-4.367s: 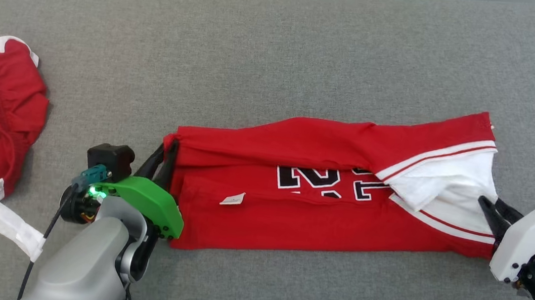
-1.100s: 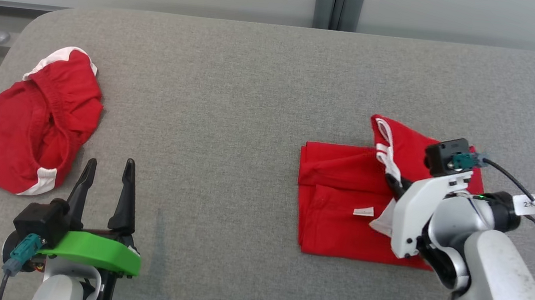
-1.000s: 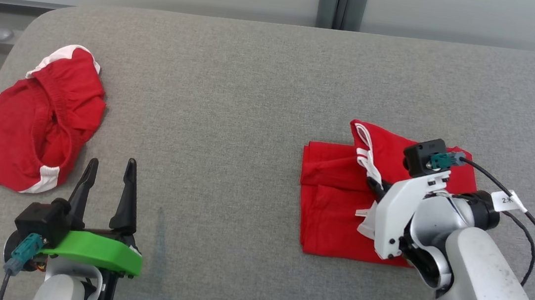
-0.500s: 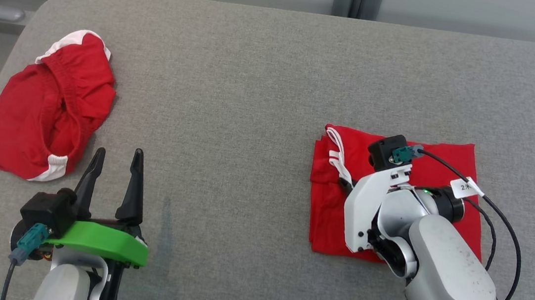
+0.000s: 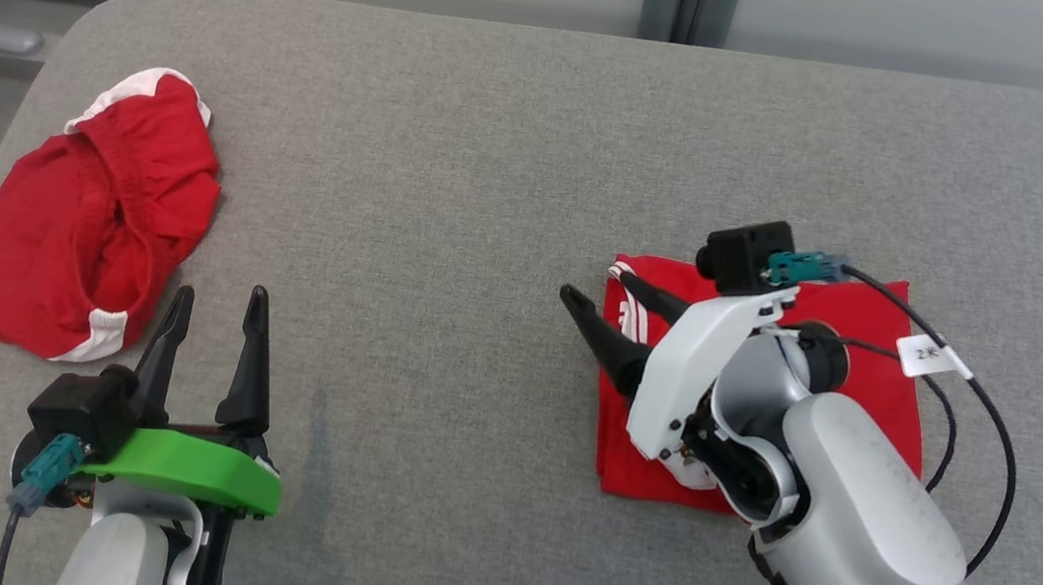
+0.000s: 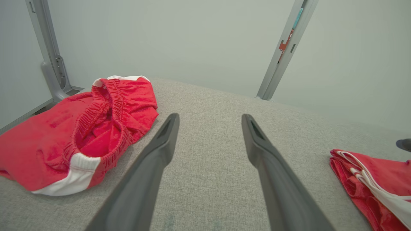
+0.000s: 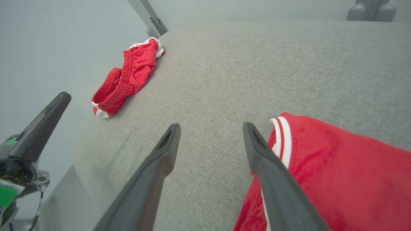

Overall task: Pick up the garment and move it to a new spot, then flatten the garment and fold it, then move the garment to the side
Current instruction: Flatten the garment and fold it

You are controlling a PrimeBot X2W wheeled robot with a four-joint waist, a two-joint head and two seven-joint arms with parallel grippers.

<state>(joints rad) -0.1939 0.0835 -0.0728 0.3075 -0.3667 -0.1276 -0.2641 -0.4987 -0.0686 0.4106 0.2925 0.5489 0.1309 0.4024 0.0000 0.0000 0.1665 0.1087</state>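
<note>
Grey surface (image 5: 456, 179); folded garment (image 5: 894, 395) edge beneath spread right pincer (image 5: 594, 283).

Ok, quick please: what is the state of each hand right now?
Left hand: open, holding nothing.
Right hand: open, holding nothing, at the edge of the folded red garment with white trim.

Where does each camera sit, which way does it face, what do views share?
Head view: on the head, facing forward and down at the table; both arms show, left gripper open lower left, right gripper open at the folded garment's edge.
Left wrist view: on that wrist, along its own fingers across the table toward the wall.
Right wrist view: on that wrist, along its own fingers over the garment's striped edge; left gripper at left.
Shared: all three show the folded garment and crumpled red shorts.
</note>
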